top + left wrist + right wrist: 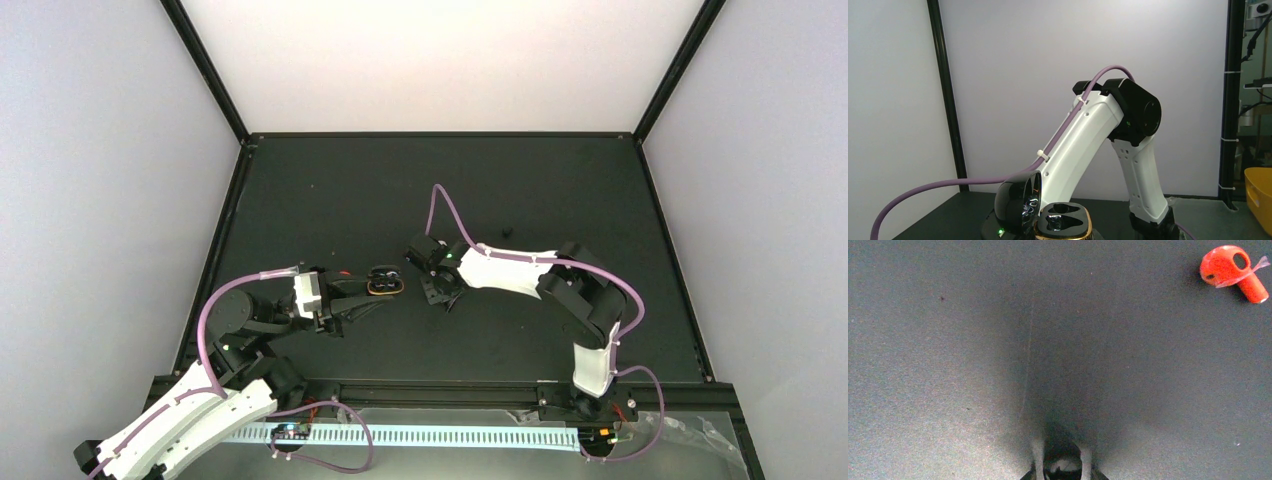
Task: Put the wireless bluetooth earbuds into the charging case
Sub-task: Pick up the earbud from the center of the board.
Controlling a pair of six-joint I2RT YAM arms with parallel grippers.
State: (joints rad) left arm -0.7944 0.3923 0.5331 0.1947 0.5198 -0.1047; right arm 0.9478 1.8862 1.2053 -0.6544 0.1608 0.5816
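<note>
The charging case [386, 284] stands open left of the table's middle, with an orange rim. In the left wrist view its glossy dark lid [1015, 200] stands up and its base [1064, 220] shows two empty sockets. My left gripper [372, 296] reaches it from the left and grips it; its fingers are hidden in the left wrist view. My right gripper [440, 288] hangs just right of the case, low over the mat, fingertips [1039, 460] close together with nothing red between them. One red-orange earbud [1230, 266] with a scrap of clear film lies on the mat ahead and right of it. A small red speck [345, 274] lies by the left gripper.
A small black lump [507, 231] lies behind the right arm. The right arm's white link [1098, 130] rises just behind the case. A black frame [440, 135] edges the dark mat. A yellow bin [1260, 197] stands outside at the right.
</note>
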